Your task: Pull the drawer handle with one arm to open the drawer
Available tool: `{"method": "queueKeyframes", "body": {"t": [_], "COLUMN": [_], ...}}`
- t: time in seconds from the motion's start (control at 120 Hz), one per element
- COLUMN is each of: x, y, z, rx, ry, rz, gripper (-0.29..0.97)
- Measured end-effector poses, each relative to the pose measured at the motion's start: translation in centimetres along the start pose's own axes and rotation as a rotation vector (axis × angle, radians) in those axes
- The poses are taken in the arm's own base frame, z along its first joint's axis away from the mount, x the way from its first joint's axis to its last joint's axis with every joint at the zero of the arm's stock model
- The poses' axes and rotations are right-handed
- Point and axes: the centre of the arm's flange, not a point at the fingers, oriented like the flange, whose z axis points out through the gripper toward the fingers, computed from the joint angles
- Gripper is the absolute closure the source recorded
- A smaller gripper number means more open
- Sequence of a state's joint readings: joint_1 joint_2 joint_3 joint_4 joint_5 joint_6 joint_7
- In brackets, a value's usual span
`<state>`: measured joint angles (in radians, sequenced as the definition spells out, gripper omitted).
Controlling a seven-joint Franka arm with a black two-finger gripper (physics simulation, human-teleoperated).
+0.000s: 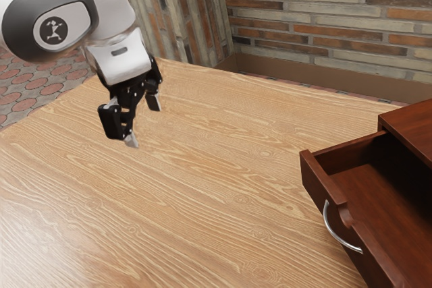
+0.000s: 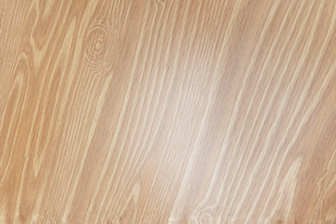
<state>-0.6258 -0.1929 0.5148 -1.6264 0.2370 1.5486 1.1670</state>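
Gripper (image 1: 140, 125) hangs over the table (image 1: 202, 187) near its far edge, toward the exterior view's left, fingers spread and holding nothing. Well apart, at the table's near corner on the exterior view's right, the drawer (image 1: 368, 197) stands pulled out, with its curved metal handle (image 1: 334, 227) on the front.

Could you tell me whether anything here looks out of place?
Nothing spilled, damaged or askew. The drawer stands partly pulled out of its cabinet, while the open gripper hangs above the table far from the handle, toward the exterior view's left.
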Motion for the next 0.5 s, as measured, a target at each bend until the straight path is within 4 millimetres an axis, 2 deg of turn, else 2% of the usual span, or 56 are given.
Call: {"method": "queueKeyframes", "body": {"t": [0.125,0.183,0.5], "x": [-5.3,-6.8,-7.0], "y": [-1.1,-1.2,-0.7], "z": [1.0,1.0,0.5], "rx": [-0.037,-0.041,-0.049], "ry": [-0.010,-0.018,-0.010], "rz": [-0.191,-0.256,-0.390], "gripper": [0.00,0.00,0.00]}}
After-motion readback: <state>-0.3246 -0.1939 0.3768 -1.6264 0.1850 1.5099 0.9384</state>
